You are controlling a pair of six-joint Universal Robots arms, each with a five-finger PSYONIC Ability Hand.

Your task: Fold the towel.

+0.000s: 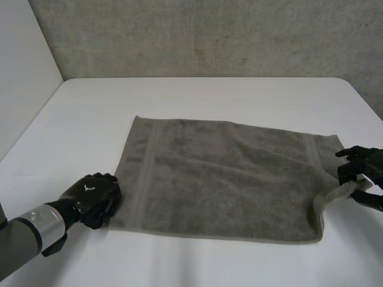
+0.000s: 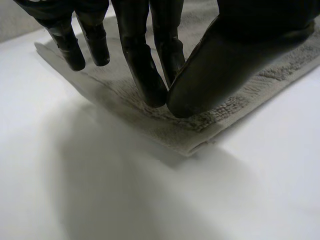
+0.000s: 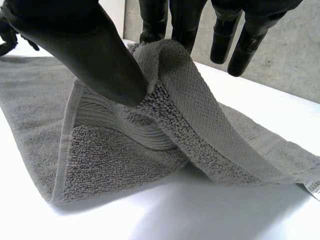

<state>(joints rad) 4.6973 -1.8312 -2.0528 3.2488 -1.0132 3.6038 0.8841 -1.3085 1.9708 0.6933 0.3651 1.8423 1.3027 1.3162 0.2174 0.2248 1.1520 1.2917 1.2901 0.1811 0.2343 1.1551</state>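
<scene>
The towel (image 1: 221, 179) lies spread flat on the table (image 1: 179, 101), nearer the front edge than the back, with its short sides toward the table's left and right edges.

The right hand (image 1: 362, 170), close to the table's right edge, pinches the towel's front right corner between thumb (image 3: 90, 55) and a finger. That corner is raised off the table, with the hem curling over the thumb tip. The left hand (image 1: 96, 192) is at the front left corner. Its fingers (image 2: 145, 75) are fairly straight, and their tips and the thumb press down on the cloth. This corner lies flat, and no cloth is seen caught between them.

The main risk is probably an uneven start. If the right hand carries its corner over while the left only presses, the towel would likely twist about the pinned corner and fold on a slant.

The right hand's hold looks shallow, at the thumb tip on thick, bunched pile, so the corner may slide out once more of the towel's weight hangs from it.

The left hand could also close on the top of the pile alone and come away empty. Or it could push the cloth along the smooth table and wrinkle the left side.

The back corners are free, so a fast lift may drag them out of square.
</scene>
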